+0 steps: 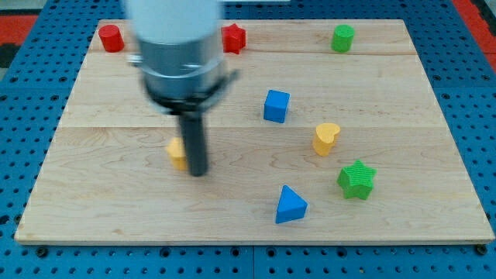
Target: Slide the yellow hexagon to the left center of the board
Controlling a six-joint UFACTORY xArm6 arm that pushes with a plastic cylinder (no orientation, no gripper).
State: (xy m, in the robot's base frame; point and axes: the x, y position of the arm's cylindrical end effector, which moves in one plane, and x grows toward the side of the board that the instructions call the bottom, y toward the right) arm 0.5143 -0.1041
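The yellow hexagon [177, 153] is sitting left of centre on the board [93, 194], mostly hidden behind the rod. My tip [199, 172] is pressing against its right side, no pincer fitted, so a leftward push is lining up.

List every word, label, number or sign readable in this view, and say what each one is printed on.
None: no readable text anywhere.
The pale wooden board is bare of markings.
The blocks carry no marks: yellow hexagon, yellow heart, blue cube, blue triangle, green star, green cylinder, red cylinder, red star.
My tip, just right of the yellow hexagon, bears no label.
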